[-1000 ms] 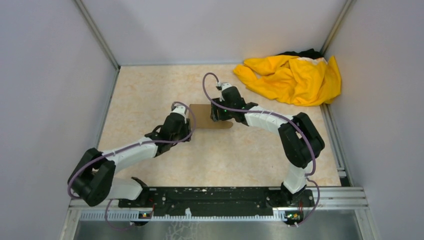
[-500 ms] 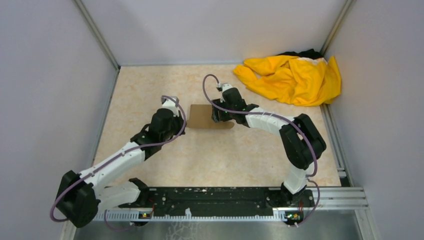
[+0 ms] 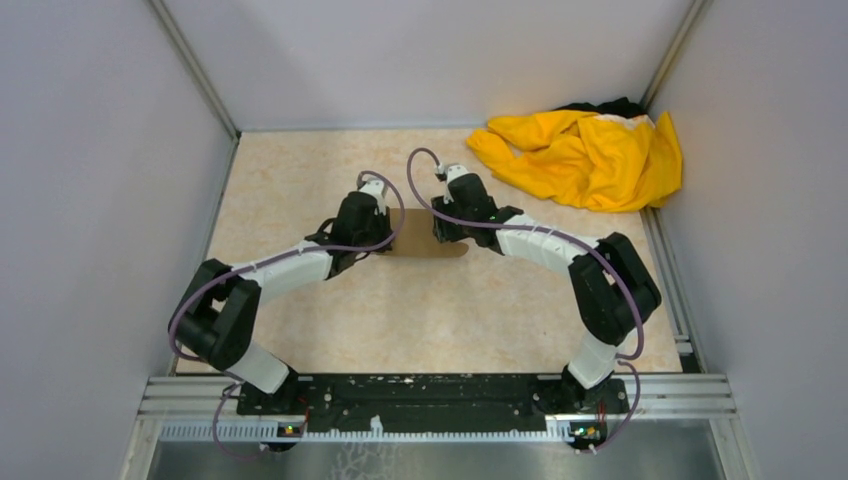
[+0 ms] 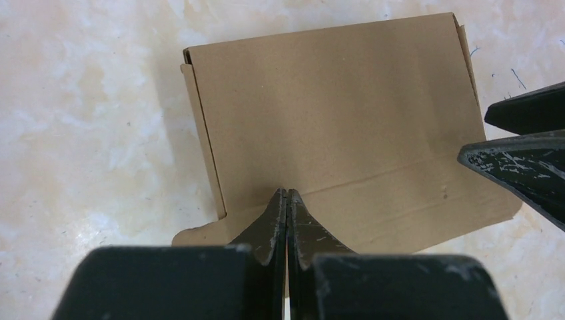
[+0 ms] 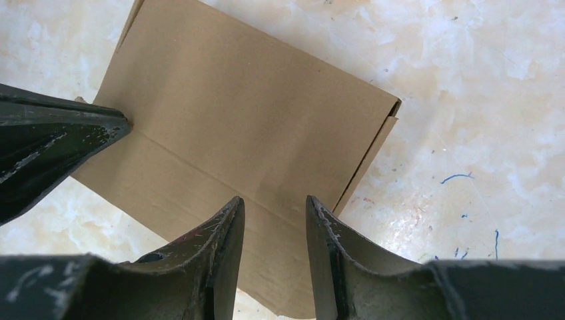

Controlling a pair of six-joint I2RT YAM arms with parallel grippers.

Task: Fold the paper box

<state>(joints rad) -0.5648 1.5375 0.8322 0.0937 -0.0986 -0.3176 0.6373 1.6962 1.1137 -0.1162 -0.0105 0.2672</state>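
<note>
**Top external: box (image 3: 420, 238) on bench (image 3: 300, 180), between both arms**

We see the left fingers (image 4: 276, 223) clenched together on nothing, with their tips on the box's crease. The right fingers (image 5: 225, 233) are released and slightly parted over the box's near flap.

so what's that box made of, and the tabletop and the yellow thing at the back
The paper box looks like thin brown cardboard, matte, with a pressed crease line. The tabletop seems smooth, hard, marble-patterned laminate or stone; the veining could be printed. The yellow thing is soft cloth, crumpled into folds.
</note>
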